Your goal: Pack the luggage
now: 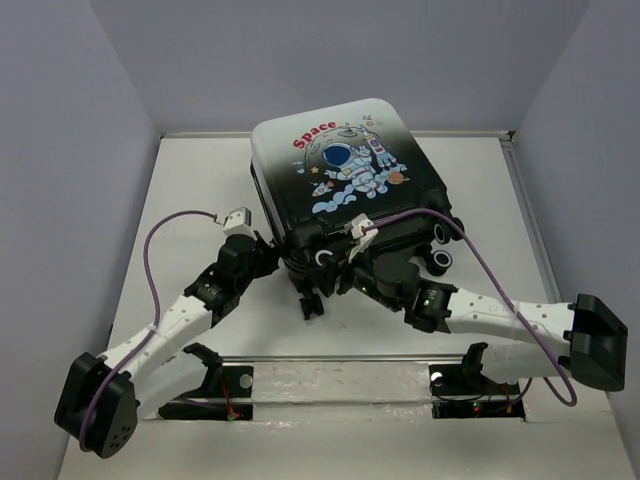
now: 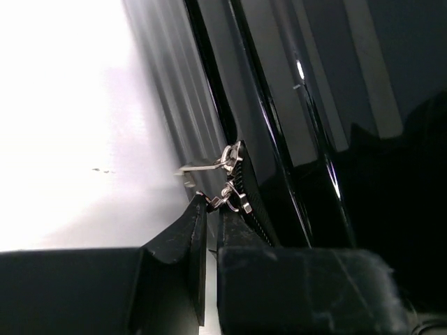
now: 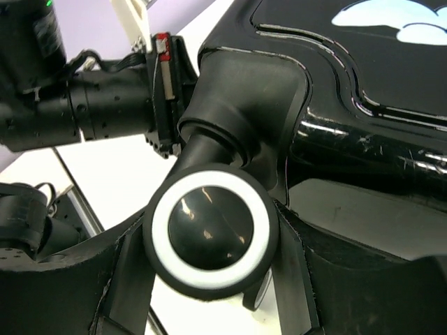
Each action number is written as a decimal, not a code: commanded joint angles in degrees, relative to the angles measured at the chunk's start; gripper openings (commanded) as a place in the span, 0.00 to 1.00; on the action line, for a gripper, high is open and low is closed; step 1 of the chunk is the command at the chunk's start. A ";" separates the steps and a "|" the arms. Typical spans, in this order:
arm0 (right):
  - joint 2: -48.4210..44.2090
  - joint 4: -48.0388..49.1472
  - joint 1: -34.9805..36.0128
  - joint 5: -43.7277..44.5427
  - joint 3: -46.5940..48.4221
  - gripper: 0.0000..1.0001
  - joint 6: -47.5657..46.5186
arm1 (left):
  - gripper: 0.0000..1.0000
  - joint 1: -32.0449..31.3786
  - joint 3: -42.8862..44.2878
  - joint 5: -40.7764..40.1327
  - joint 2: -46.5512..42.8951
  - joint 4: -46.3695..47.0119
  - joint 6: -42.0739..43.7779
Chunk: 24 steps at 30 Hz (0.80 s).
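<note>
The luggage (image 1: 345, 165) lies flat and shut on the table (image 1: 180, 190), print side up, toward 12 o'clock from the arm bases, its wheeled end turned to 6 o'clock.

The left gripper (image 2: 211, 206) is at the shell's 7 o'clock corner, low against the side wall. Its jaws are pressed almost together, and the tips pinch one of the two metal zip pulls (image 2: 229, 183) where the zip track runs along the seam. The grip looks meant for drawing the slider along the track. Which way it is to go, I cannot tell from these views.

The right gripper (image 1: 330, 265) is at the 6 o'clock end. Its jaws stand about half wide, one finger on each side of a wheel (image 3: 209, 227) that fills the gap between them, so they appear to bear on its rim. That hold reads as a brace — the small shell would likely slide across the table under a pull on the zip, and a clamped wheel pins it.

The lid hides any contents, so I cannot tell how much is packed.
</note>
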 commanded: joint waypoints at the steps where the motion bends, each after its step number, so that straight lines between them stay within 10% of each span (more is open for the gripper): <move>1: -3.78 -0.17 -1.13 4.03 -0.63 0.07 0.96 | 0.06 8.39 8.96 -16.64 4.86 3.45 -1.62; 4: -1.33 -0.26 -0.60 1.92 0.68 0.07 1.49 | 0.17 8.66 11.00 -14.18 3.04 2.58 -2.95; 9: 4.73 0.09 1.34 -1.16 7.43 0.09 0.44 | 0.99 8.75 10.91 -13.12 -10.14 -5.41 -1.64; 13: 9.57 -5.60 4.67 -0.64 16.84 0.59 -2.46 | 0.99 8.75 15.91 -13.82 -20.79 -13.84 3.55; 14: 10.71 -10.06 5.73 0.58 18.78 0.95 -3.51 | 0.99 8.75 17.40 -13.12 -22.80 -17.52 4.43; 24: -9.79 -26.44 6.88 3.58 18.98 1.00 -7.03 | 0.99 8.75 22.78 0.74 -31.87 -25.38 8.04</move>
